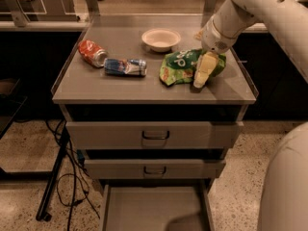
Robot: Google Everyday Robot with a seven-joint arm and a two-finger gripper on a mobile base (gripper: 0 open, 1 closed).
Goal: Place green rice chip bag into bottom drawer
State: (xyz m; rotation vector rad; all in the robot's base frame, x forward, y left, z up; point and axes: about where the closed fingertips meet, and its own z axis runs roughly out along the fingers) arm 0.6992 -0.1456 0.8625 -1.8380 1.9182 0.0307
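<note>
Partly behind gripper, green bag

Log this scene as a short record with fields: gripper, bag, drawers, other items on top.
gripper: gripper down at the right part of the bag, arm reaching in from the upper right
bag: green rice chip bag lying crumpled on the cabinet top, right of centre, not yet in a drawer
target: bottom drawer pulled open
other drawers: top drawer and middle drawer not pulled out
other items: blue can and orange-red can at left, white bowl at back
</note>
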